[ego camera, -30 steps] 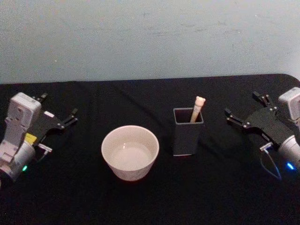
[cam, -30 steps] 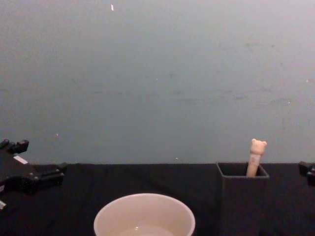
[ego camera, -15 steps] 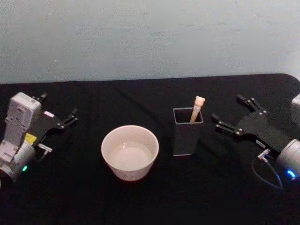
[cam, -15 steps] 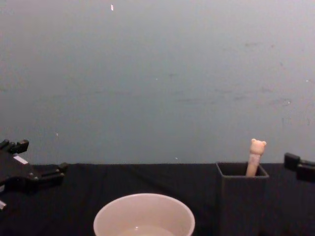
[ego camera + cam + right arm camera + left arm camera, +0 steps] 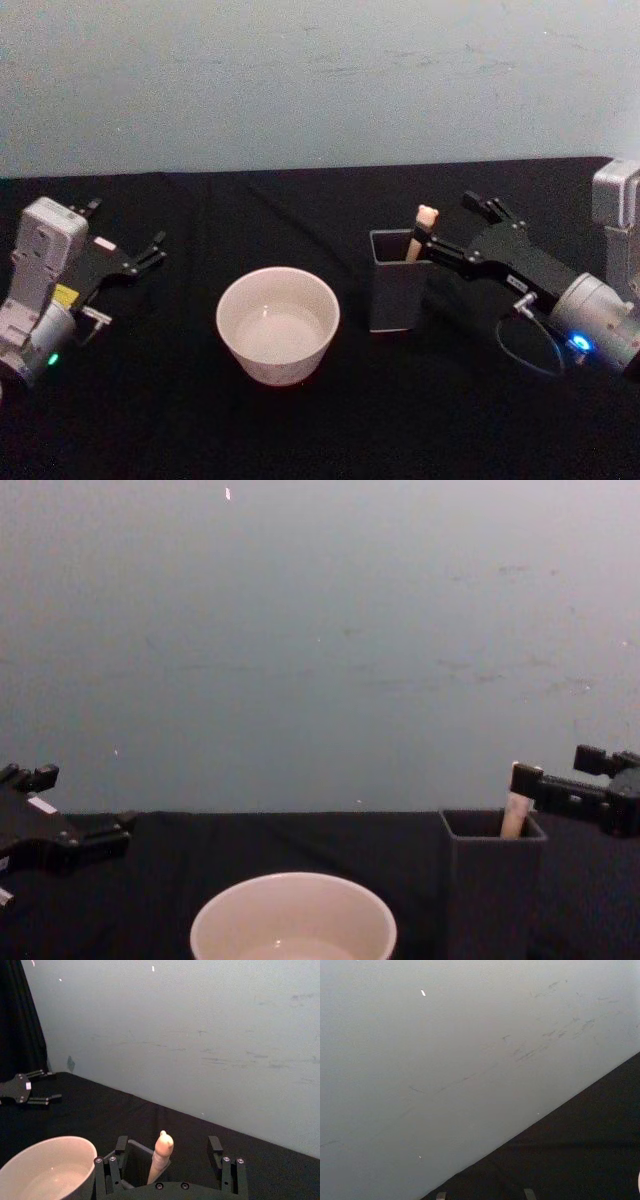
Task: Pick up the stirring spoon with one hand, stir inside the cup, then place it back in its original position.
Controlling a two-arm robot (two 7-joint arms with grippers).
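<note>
Right gripper (image 5: 442, 218) has advanced up to the stirring spoon (image 5: 427, 213), wide open.

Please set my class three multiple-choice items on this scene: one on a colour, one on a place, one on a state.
1. What colour is the cup? A dark grey; B cream-white; C red.
2. Where is the spoon? A in the cup; B flat beside the cup; C standing in the holder.
3. How is the right tool? A open, with a finger on either side of the spoon handle; B shut on the spoon; C shut, far from the holder.

Key: 1 B, its wall and rim are cream-white. 2 C, the bear-topped handle sticks up out of the dark holder. 3 A, the right wrist view shows a gap on each side of the handle. The left tool sits idle and open at the left of the table.
</note>
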